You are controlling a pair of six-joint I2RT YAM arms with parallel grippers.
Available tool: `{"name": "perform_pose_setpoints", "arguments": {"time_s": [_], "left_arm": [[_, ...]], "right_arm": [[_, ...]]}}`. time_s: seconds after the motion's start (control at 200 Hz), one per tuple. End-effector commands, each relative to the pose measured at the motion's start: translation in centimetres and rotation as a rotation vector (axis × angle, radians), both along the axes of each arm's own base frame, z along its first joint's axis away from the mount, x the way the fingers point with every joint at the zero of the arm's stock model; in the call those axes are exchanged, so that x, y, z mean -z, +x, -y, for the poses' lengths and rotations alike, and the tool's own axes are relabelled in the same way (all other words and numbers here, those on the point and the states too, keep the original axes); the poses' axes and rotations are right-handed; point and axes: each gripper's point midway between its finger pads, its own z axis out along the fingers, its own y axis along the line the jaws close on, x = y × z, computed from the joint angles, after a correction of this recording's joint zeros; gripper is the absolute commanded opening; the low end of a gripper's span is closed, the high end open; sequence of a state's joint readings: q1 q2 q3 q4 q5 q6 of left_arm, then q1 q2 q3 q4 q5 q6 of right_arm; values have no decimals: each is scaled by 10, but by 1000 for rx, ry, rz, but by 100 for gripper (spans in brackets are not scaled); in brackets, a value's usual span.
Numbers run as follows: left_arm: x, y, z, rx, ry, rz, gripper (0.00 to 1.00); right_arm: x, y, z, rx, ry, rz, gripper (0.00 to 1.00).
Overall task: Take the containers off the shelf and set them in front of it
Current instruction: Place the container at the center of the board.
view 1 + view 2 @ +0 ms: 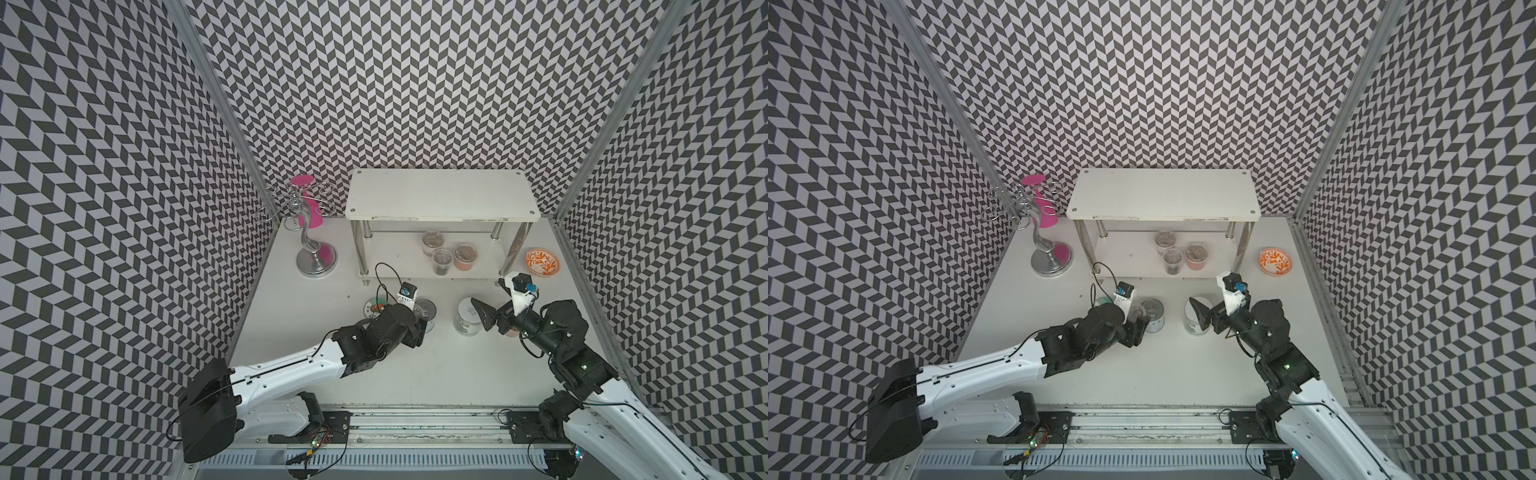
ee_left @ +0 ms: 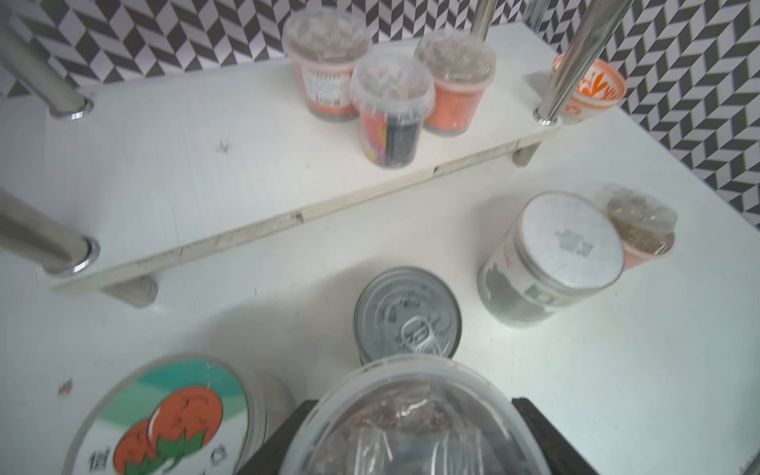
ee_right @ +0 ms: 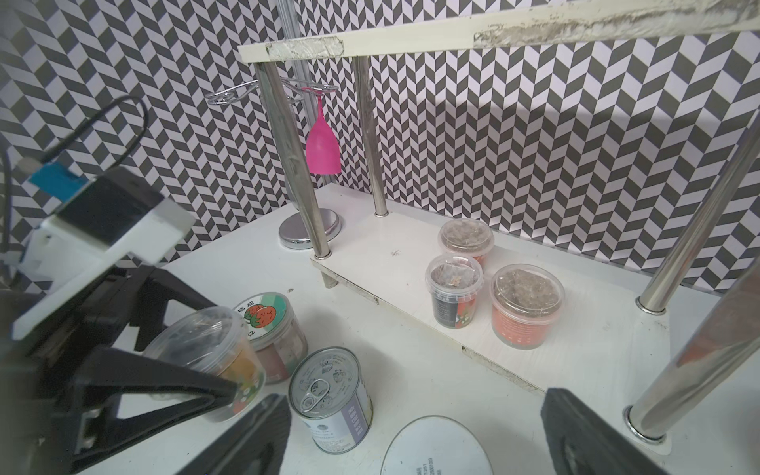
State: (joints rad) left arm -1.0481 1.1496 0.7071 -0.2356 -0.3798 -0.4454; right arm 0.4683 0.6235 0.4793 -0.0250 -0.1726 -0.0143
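A tub (image 3: 201, 341) was gripped tight in the left claw (image 2: 405, 444). It was held in front of the shelf (image 1: 440, 195), over the worktop (image 1: 415, 365) and tipped a little. Whether its bottom touched the worktop could not be told. It was held near the picture jar (image 2: 172, 415) and the can (image 2: 407, 316).

The right claw (image 1: 489, 318) was spread wide with nothing in it. It was placed just beside the white jar (image 2: 567, 242). Another tub (image 2: 639, 224) was seen right behind that jar. So four things were judged to be down already.

Three tubs (image 1: 442, 261) were left on the low board (image 3: 390, 255), packed close together.

A few things could go wrong from here. If the tipped tub were let go, it could be dropped on its side and rolled away. The can or the picture jar could be bumped as the tub was put down, because they stood near. The thin tub could be squashed if it were gripped too hard. The white jar could be knocked over if the right claw were swung sideways. On the low board, one tub could not be grabbed without its neighbours being pushed, and a leg (image 2: 575, 61) could be hit on the way in.
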Motion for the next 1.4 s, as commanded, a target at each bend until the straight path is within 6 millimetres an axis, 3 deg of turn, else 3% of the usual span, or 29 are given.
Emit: {"name": "perform_pose_setpoints", "arguments": {"time_s": [0.0, 0.15, 0.406, 0.626, 0.936, 1.397], "left_arm": [[22, -17, -23, -87, 23, -75, 73], [54, -41, -35, -122, 36, -150, 73], [89, -43, -66, -255, 75, -182, 74], [105, -50, -87, -314, 93, -211, 74], [117, -53, -104, -348, 131, -220, 78], [106, -44, -93, -314, 116, -229, 92]], "right_arm": [[-10, 1, -4, -19, 23, 37, 100], [-8, 2, -6, -31, 16, 32, 100], [-6, 2, -7, -36, 0, 26, 100], [-4, 4, -10, -48, 7, 20, 100], [-1, 5, -10, -46, 9, 19, 100], [1, 5, -9, -38, 16, 24, 100]]}}
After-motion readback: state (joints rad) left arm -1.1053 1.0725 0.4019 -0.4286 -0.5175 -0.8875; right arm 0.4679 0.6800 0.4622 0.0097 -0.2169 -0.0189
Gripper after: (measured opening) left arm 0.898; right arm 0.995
